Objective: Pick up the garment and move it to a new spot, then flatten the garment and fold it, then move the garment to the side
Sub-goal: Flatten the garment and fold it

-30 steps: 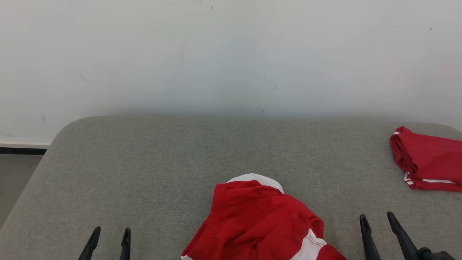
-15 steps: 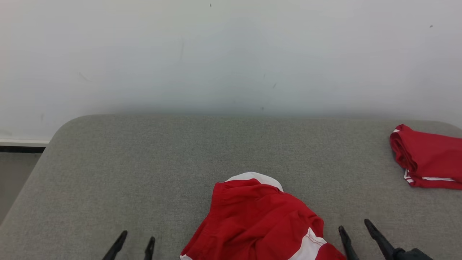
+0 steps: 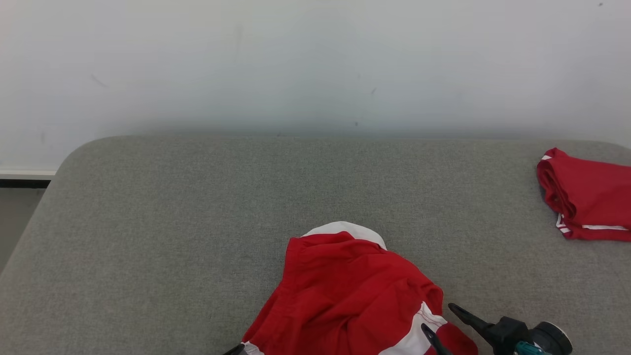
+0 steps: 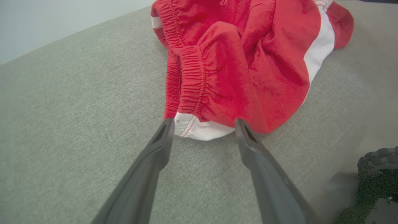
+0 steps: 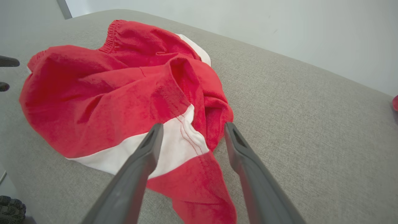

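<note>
The garment lies crumpled near the front edge of the tabletop, about the middle of its width. It is red, bunched into soft folds, with a gathered elastic band along one edge, a broad white stripe with red stitching on the robot's right side and a white hem at each end.

The left hand is released, fingers spread on either side of the near white hem corner by the elastic band; whether they touch it I cannot tell. The right hand is also released and holds nothing, its fingers spread over the white stripe.

The tabletop is covered in grey woven cloth with rounded far corners. A second garment, red with white trim and folded, lies far right, well apart. Behind stands a pale wall, lightly scuffed, with a skirting strip at the left.
</note>
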`<state>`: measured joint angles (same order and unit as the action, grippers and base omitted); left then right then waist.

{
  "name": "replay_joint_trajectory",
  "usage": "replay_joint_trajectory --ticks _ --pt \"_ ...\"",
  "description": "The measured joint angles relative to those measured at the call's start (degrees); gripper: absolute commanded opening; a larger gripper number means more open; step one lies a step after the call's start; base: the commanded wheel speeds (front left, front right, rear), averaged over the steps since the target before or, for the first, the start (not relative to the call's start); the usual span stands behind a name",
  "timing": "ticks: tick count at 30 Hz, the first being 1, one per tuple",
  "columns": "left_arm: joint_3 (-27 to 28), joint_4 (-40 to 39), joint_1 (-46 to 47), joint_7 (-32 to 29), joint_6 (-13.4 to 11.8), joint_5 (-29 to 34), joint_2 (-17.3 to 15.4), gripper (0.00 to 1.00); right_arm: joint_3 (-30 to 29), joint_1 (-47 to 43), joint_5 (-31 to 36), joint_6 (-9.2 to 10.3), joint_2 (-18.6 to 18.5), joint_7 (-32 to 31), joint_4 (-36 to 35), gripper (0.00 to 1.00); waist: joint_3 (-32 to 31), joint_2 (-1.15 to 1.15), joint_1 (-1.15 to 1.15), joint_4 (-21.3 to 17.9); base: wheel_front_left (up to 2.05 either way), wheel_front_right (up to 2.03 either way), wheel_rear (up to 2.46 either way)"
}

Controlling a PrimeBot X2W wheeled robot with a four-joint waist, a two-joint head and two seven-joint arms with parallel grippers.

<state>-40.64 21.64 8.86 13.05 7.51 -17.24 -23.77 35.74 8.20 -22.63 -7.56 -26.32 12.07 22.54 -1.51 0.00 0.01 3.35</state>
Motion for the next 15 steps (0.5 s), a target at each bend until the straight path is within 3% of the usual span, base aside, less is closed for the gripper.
replay_joint_trajectory --ticks 8,15 --pt "-11.65 6.02 8.82 0.66 0.00 -5.63 -1.86 1.00 12.76 8.16 -6.25 0.00 -3.60 0.32 2.49 1.00 1.16 0.00 0.00 -0.01 0.00 0.00 0.00" --pt "-16.73 10.76 13.89 1.60 0.00 -9.45 -1.59 1.00 19.05 11.70 -10.71 0.00 -5.19 1.15 4.42 1.00 1.51 0.00 0.00 -0.24 0.00 0.00 0.00"
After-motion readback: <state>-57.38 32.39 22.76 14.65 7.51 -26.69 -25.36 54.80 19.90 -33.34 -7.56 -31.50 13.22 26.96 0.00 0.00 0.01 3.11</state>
